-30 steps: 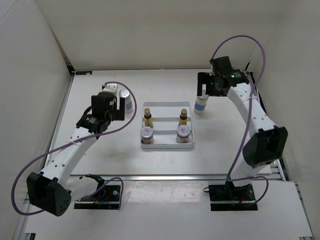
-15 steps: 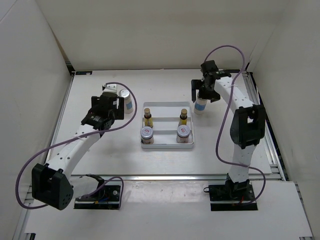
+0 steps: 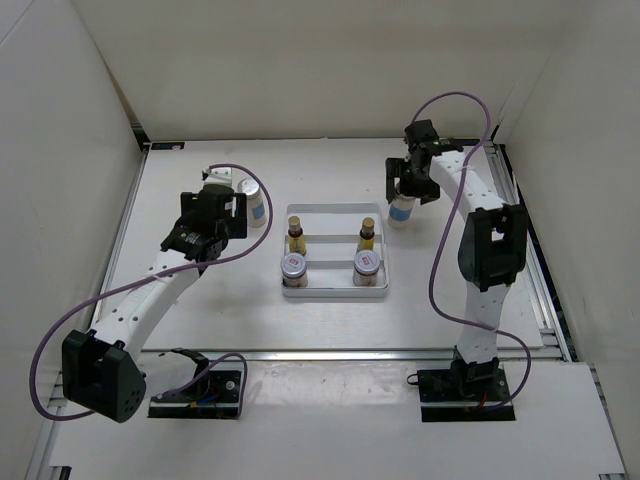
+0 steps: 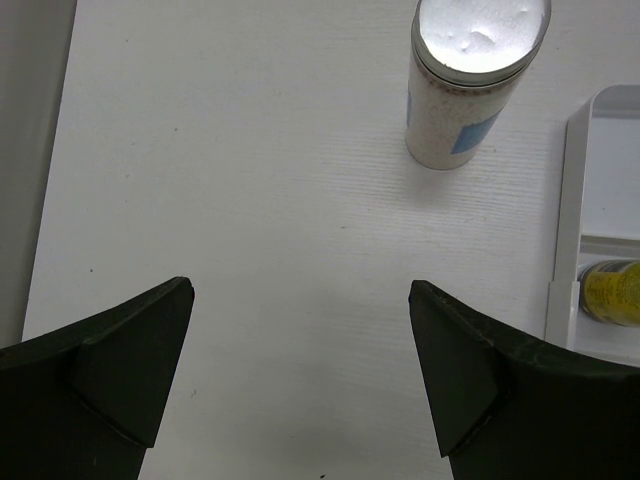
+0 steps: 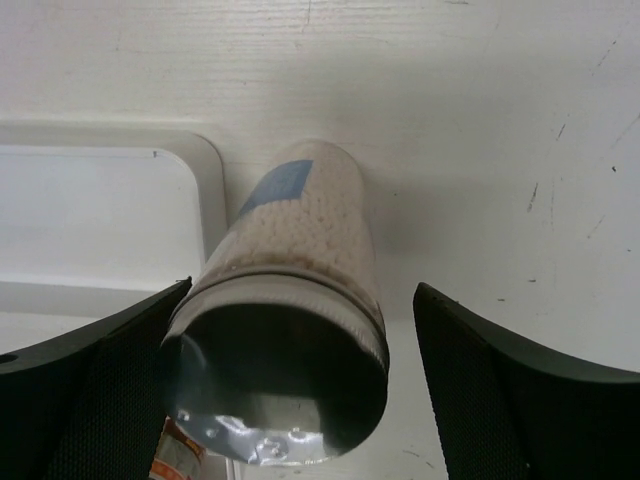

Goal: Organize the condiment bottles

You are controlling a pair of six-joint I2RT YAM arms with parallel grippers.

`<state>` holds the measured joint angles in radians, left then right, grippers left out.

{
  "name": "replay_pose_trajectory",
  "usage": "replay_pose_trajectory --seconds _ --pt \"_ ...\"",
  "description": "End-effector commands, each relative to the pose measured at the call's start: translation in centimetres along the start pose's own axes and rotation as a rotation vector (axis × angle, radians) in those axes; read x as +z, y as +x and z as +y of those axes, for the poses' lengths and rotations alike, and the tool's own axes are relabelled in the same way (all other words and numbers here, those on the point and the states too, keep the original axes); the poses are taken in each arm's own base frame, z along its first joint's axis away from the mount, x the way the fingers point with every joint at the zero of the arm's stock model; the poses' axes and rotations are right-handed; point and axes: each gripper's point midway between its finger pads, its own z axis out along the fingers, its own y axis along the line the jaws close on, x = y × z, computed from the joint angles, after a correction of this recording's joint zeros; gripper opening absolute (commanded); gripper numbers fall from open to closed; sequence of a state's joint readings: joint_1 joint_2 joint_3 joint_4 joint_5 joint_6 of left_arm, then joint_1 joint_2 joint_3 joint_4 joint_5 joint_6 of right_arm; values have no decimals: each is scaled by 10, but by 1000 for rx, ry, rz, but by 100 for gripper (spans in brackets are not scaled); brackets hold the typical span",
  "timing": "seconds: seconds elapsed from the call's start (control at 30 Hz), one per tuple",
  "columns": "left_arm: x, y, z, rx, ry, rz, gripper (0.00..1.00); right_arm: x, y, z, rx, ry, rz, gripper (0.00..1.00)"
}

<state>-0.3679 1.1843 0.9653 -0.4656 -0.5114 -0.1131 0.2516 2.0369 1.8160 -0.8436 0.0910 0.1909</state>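
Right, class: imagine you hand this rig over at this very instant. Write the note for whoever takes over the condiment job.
The left fingers are open and empty, short of the left white bottle, which stands on the table beside the tray.
The right fingers are open on either side of the right white bottle, not clamped.
Done: two slim bottles and two squat jars stand in the tray.
Left: both white bottles go into the tray; its far compartment looks free.
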Motion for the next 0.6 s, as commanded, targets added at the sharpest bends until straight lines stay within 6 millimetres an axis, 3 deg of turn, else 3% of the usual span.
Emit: replay_pose_trajectory --seconds 0.0,0.1,0.17,0.27,0.4,0.5,0.57 --pt "-10 -25 8 -52 -18 -71 100 -1 -12 6 13 -35 -15 91" --pt "-10 -25 8 -52 -18 -71 100 -1 -12 6 13 -35 -15 82" --pt "-10 -25 8 -52 -18 -71 100 -4 -12 4 13 -22 -13 69" --pt "-10 -25 8 -52 -18 -71 100 -21 -19 0 14 -5 -50 51" --pt "-7 -23 7 -47 -19 -63 100 -56 -32 1 -19 28 -141 37" --pt "-7 -23 7 -47 -19 -63 100 -82 -39 14 -43 20 -206 27" --pt "-7 -23 7 -47 -19 -63 100 -96 -43 25 -73 17 -243 26"
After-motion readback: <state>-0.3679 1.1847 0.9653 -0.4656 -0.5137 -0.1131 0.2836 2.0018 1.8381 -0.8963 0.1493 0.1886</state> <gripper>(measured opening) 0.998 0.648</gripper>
